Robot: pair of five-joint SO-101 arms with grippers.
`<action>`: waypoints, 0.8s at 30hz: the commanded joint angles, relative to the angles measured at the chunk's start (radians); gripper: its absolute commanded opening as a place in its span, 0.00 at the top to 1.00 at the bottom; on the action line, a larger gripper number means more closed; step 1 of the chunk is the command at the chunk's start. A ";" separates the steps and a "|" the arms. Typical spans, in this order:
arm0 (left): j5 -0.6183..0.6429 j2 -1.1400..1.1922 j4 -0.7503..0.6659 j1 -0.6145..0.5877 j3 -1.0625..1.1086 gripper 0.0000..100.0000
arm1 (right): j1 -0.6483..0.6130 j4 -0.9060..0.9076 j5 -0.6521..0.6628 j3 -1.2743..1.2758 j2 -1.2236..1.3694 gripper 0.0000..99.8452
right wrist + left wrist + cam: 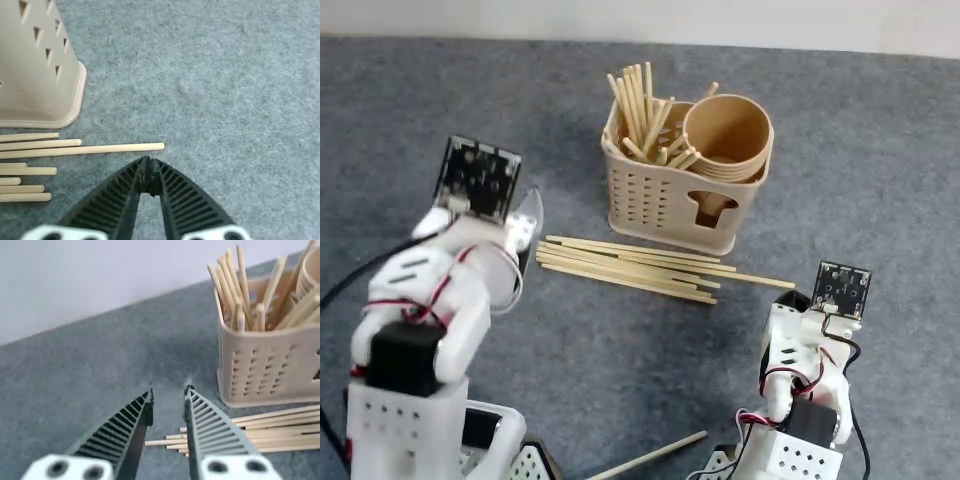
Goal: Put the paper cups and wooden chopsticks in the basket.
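A beige slotted basket (665,205) stands at the table's middle back, holding stacked paper cups (725,135) and several upright wooden chopsticks (638,105). More chopsticks (640,265) lie in a loose row on the grey carpet in front of it. My left gripper (168,392) hangs open high above the left ends of those chopsticks (260,427), with nothing between its fingers. My right gripper (148,162) is shut and empty, hovering close to the right tip of the longest chopstick (85,149). The basket (272,365) is near the left gripper, and the basket corner (40,70) lies beyond the right gripper.
One stray chopstick (650,455) lies at the front edge between the two arm bases. Grey carpet (880,180) covers the table, with free room to the right of the basket and at the far left. A pale wall runs along the back.
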 commanded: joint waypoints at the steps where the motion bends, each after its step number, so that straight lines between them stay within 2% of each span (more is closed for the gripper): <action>1: 0.011 -0.156 -0.041 -0.013 0.127 0.88 | 0.008 -0.019 -0.003 0.104 -0.010 1.00; 16: 0.011 -0.750 -0.038 -0.013 0.564 0.88 | 0.008 -0.018 -0.003 0.104 -0.010 1.00; 24: 0.011 -0.745 -0.041 -0.015 0.717 0.88 | 0.008 -0.018 -0.003 0.104 -0.010 1.00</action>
